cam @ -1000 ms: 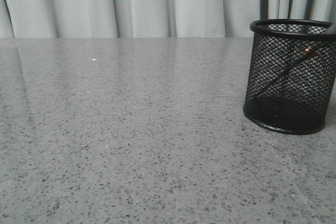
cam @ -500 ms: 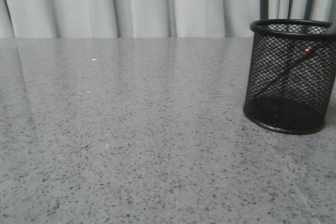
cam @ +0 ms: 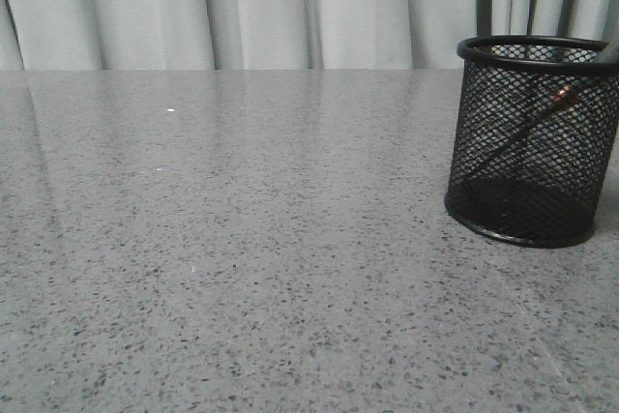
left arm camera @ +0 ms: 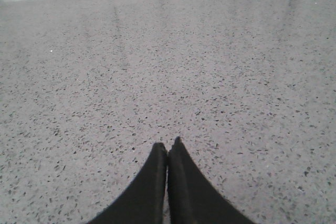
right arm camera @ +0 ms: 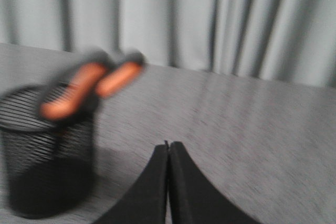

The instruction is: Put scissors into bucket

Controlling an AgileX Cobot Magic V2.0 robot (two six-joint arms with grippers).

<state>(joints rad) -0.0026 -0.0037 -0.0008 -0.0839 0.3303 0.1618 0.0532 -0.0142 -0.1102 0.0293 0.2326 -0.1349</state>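
Observation:
The black wire-mesh bucket (cam: pixel 530 142) stands upright at the right side of the table. The scissors (cam: pixel 530 128) lean inside it, blades down, an orange glint near the rim. In the blurred right wrist view the orange-lined handle loops of the scissors (right arm camera: pixel 86 88) stick out above the bucket (right arm camera: pixel 47 156). My right gripper (right arm camera: pixel 168 144) is shut and empty, apart from the bucket and beside it. My left gripper (left arm camera: pixel 167 145) is shut with nothing in it, over bare speckled tabletop. Neither gripper shows in the front view.
A grey speckled table (cam: pixel 242 239) runs back to pale pleated curtains (cam: pixel 251 7). The bucket sits close to the right border of the front view.
The bucket sits slightly further left in the front view than before. The scissors stay leaning inside it.

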